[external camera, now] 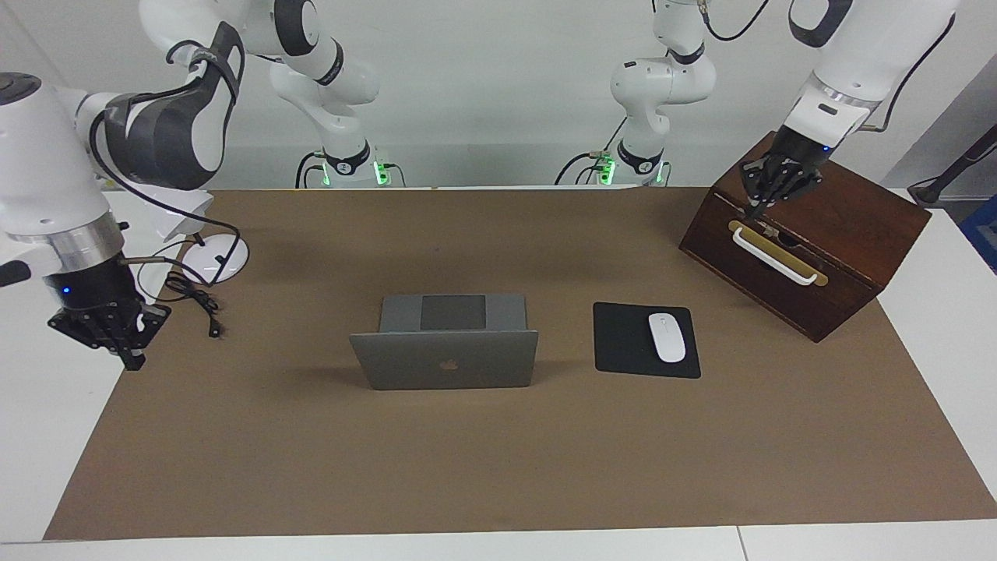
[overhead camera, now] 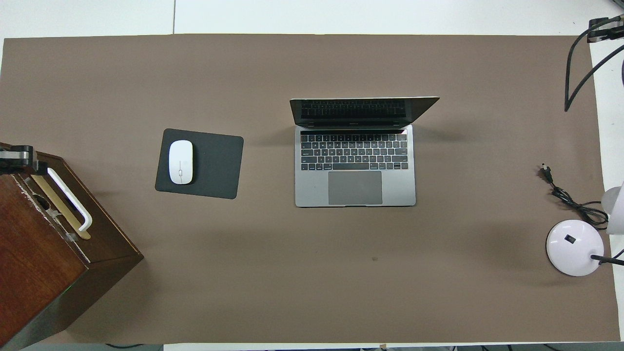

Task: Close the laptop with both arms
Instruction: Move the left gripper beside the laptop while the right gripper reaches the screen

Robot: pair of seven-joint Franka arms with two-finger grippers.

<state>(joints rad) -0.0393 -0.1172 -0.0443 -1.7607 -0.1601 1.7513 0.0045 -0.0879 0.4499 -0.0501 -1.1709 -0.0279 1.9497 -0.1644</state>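
The open laptop (external camera: 444, 351) sits mid-table, well apart from both grippers: left gripper (external camera: 767, 195) over the wooden box (external camera: 810, 241), right gripper (external camera: 117, 339) over the table's edge.

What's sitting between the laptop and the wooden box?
The black mouse pad with the white mouse on it lies between the laptop and the wooden box, clearest in the overhead view.

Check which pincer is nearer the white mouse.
Left. The left pincer is over the wooden box, which sits near the mouse. The right pincer hangs over the table edge at the right arm's end, the laptop between it and the mouse.
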